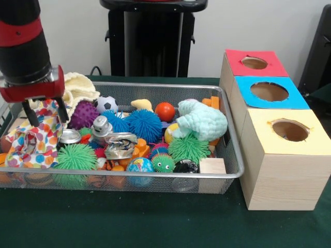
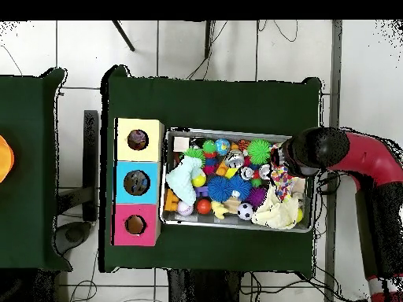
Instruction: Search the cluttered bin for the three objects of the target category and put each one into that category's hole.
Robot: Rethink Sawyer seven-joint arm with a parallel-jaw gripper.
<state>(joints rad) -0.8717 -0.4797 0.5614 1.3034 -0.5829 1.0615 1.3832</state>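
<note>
The wire mesh bin (image 1: 155, 85) is full of toys. A white cloth with multicoloured polka dots (image 1: 33, 142) lies bunched at its left end in the front view. My gripper (image 1: 46, 116) hangs over it, fingers apart, with a fold of the cloth rising between them. In the overhead view the gripper (image 2: 282, 169) is at the right end of the bin (image 2: 236, 131), above the dotted cloth (image 2: 281, 187). A cream knitted cloth (image 1: 77, 88) and a mint fabric piece (image 1: 201, 121) also lie in the bin. The yellow-topped box's hole (image 1: 290, 130) is empty and also shows in the overhead view (image 2: 138, 140).
Spiky rubber balls (image 1: 144, 124), a crushed can (image 1: 120, 144), a small football (image 1: 106, 104), an orange ball (image 1: 164, 111) and a wooden block (image 1: 212, 166) fill the bin. The blue-topped box (image 1: 269, 92) and red-topped box (image 1: 254, 63) stand behind the yellow one.
</note>
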